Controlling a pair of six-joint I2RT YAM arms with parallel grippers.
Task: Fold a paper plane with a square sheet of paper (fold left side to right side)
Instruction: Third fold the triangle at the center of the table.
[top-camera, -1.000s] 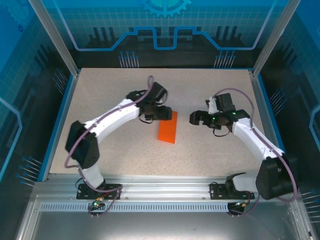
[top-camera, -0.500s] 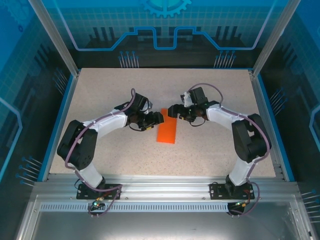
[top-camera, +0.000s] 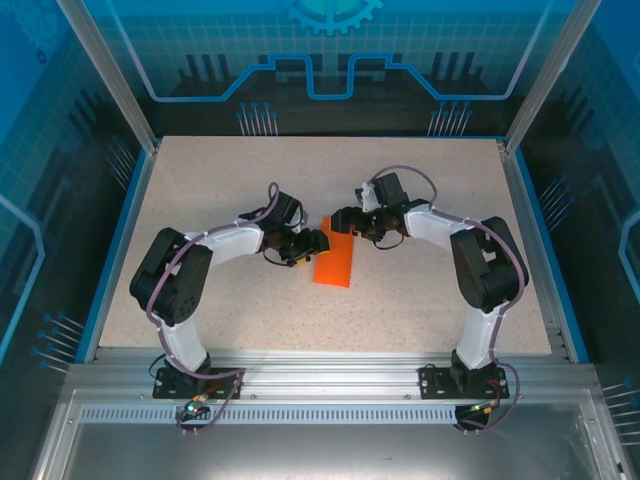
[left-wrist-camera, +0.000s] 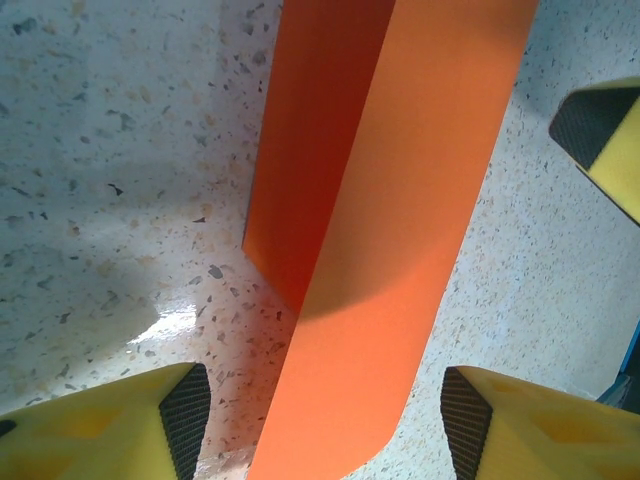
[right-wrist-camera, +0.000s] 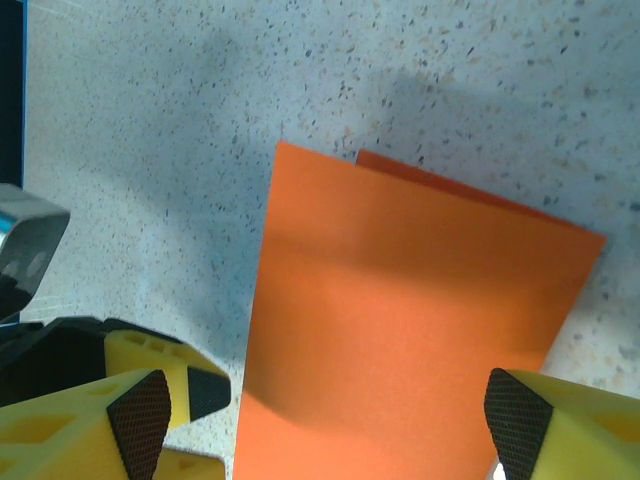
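Top external view: orange paper (top-camera: 336, 262) flat near the middle of the table (top-camera: 200, 180), folded into a long strip. Left gripper (top-camera: 312, 243) just beside it at 10 o'clock. Right gripper (top-camera: 341, 221) just beside its far end at 12 o'clock.

Left wrist view: left gripper (left-wrist-camera: 325, 410) open, yellow fingers (left-wrist-camera: 120, 425) wide apart, paper (left-wrist-camera: 390, 230) running between them and touching neither. One long side of the paper darker and seeming to stand up a bit, so likely not pressed flat yet.

Right wrist view: right gripper (right-wrist-camera: 328, 410) open wide too, paper (right-wrist-camera: 400, 320) under the gap, nothing held. Thin dark edge of the lower layer peeking out at 12 o'clock, so edges not quite matched.

Probably time to press the fold. To do it well:
- Line up the edges first if possible.
- Hold one end down softly with one gripper.
- Slide the other along the crease, low and slow.
- Push down, not sideways. Thin paper: quick to slip and wrinkle.
- Mind the two grippers, so close together, to avoid a bump.

No words, brands or labels to read on paper, table or grippers.
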